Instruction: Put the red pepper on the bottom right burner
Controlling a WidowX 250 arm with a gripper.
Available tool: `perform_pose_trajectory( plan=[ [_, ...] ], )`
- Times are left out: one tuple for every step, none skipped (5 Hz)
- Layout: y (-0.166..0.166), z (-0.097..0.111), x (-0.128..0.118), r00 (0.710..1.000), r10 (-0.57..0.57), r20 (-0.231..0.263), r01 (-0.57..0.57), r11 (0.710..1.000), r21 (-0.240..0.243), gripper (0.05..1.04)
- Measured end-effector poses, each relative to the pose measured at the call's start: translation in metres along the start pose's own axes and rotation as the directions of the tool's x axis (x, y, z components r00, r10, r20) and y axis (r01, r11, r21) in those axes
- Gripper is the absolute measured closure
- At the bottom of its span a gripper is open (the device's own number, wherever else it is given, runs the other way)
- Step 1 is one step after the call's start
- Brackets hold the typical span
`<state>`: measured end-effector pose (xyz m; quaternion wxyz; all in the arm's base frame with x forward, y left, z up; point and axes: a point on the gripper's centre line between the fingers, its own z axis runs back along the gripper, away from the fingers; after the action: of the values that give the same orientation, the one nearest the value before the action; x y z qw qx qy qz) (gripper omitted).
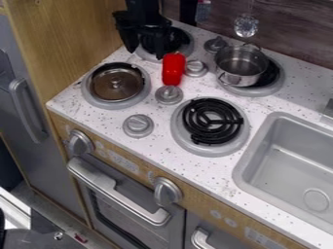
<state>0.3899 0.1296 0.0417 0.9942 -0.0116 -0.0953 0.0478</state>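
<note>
Claw [145, 54] is suspended over the rear left burner [183, 47], pointed down, fingers spread apart. Nothing is seen clamped between them. The red pepper [173, 69] is stood roughly upright on the white speckled countertop [257, 109], just right of the claw's right-hand finger as seen in the camera view, outside the gap. Whether finger and pepper are touching can't be told.

Well apart from the claw, down and to the right: bottom right burner [207, 121], fitted with a black spiral coil in a grey ring. Below and left of the claw: front left burner [96, 100], covered by a round metal dish [117, 85]. Right of the claw, past the pepper: metal pot [238, 68], seated on the rear right burner [270, 88], partly off the coil's left side.

Four grey knobs are set between the burners, all to the right of or below the claw; the nearest to the pepper are placed at its right [195, 68] and just below it [169, 95]. Far down-right of the claw, a grey sink [259, 146] is recessed into the countertop. Well below the claw, an oven handle [114, 188] is mounted on the front.
</note>
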Motion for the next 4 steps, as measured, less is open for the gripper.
perform_pose_trajectory(
  plan=[
    [-0.001,-0.016,-0.008,0.999,0.005,-0.046,-0.005,1.000,-0.012,0.083],
    [-0.003,-0.032,-0.001,0.998,0.018,-0.063,-0.017,1.000,0.016,0.083],
    [-0.019,-0.048,0.015,0.998,0.003,-0.070,-0.001,0.999,0.036,0.083],
    [-0.024,-0.058,0.033,0.997,0.031,-0.068,-0.028,0.999,0.041,0.083]
  ],
)
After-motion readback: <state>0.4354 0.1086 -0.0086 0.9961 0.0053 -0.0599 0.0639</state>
